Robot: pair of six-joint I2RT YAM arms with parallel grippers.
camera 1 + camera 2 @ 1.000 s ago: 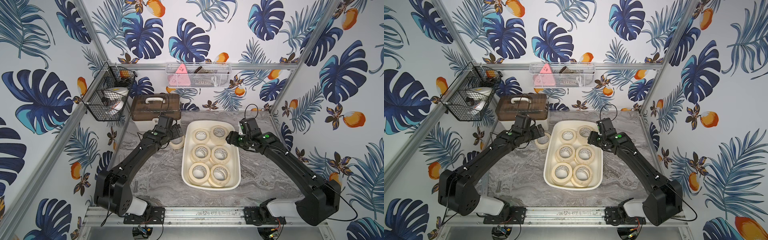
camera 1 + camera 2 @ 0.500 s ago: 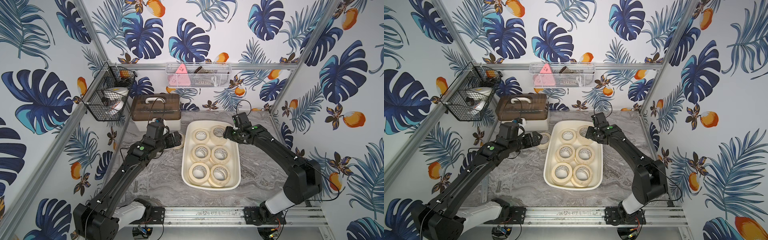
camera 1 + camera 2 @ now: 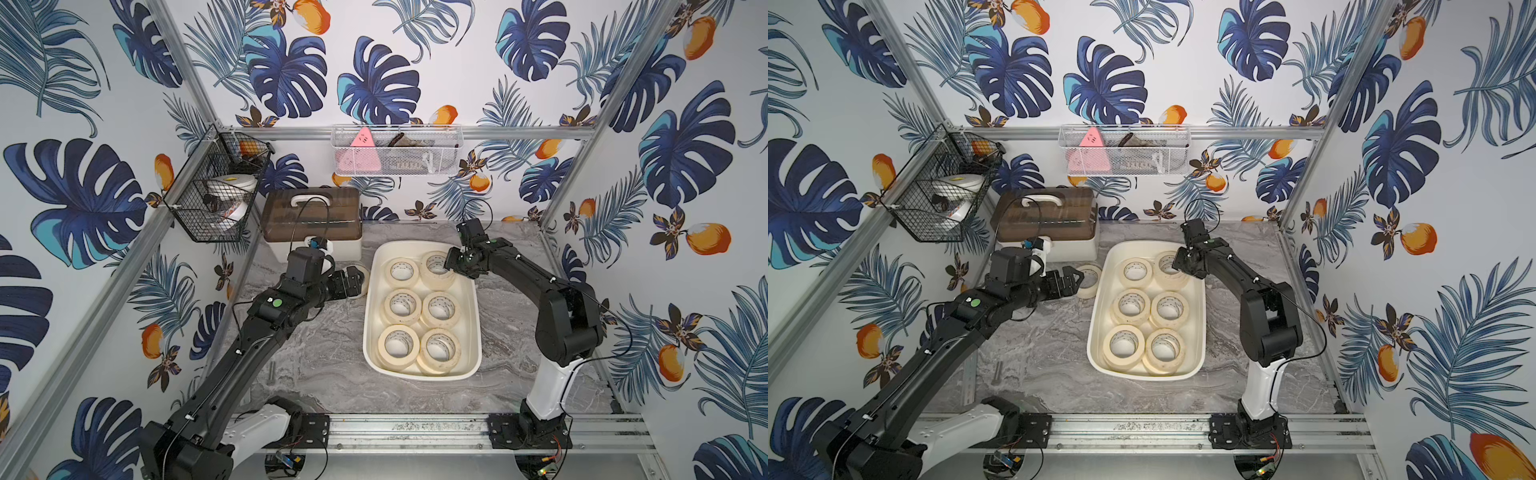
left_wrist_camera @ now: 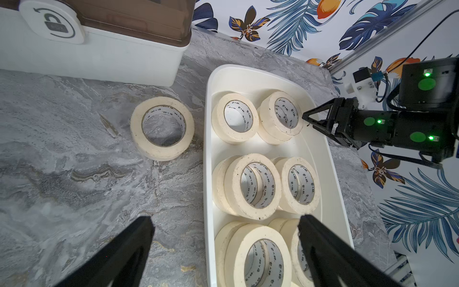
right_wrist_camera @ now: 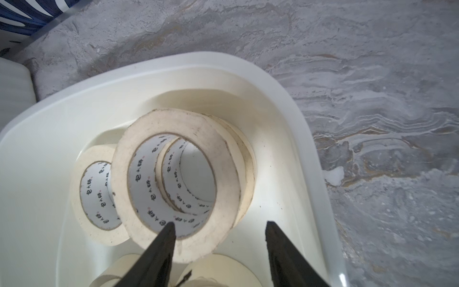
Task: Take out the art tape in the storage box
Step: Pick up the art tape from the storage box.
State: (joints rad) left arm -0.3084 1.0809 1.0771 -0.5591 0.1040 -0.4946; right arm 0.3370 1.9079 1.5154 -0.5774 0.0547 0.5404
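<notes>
The storage box [image 3: 395, 249] [image 3: 1125, 249], a cream-white tub, stands mid-table with several stacks of art tape in it. My right gripper [image 3: 451, 266] [image 5: 219, 225] is open over the top roll of the back right stack [image 3: 436, 266] [image 5: 193, 124]. One finger is over that roll's core and the other stands outside its wall, with a gap. One loose roll [image 3: 362, 276] [image 4: 162, 128] lies flat on the table left of the tub. My left gripper [image 3: 355, 282] [image 4: 224, 221] hangs wide open beside that roll with nothing between its fingers.
A white case with a brown lid [image 3: 311, 216] stands at the back left, close behind the loose roll. A black wire basket [image 3: 216, 195] hangs on the left frame. A white mesh basket [image 3: 397, 151] hangs on the back rail. Marble tabletop surrounds the tub.
My right gripper has moved back and left onto the back right stack, and its jaws have narrowed a little. The left arm has changed pose; its gripper stays open by the loose roll.
</notes>
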